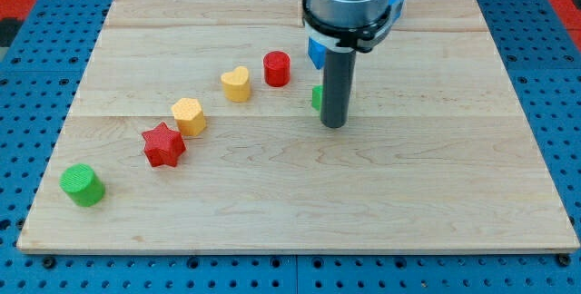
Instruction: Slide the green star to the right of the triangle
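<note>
My tip [334, 124] rested on the board [436, 194], right of centre; it is a bare rod, with no fingers to open or close. The green block [317, 98] lay just behind the rod on its left, touching or nearly so, mostly hidden, so I could not make out its shape. A blue block [316, 53] sat above it, partly covered by my arm. To the left ran a diagonal line: red cylinder [277, 68], yellow heart [236, 84], a yellow block [189, 115], red star [163, 144], green cylinder [83, 185].
</note>
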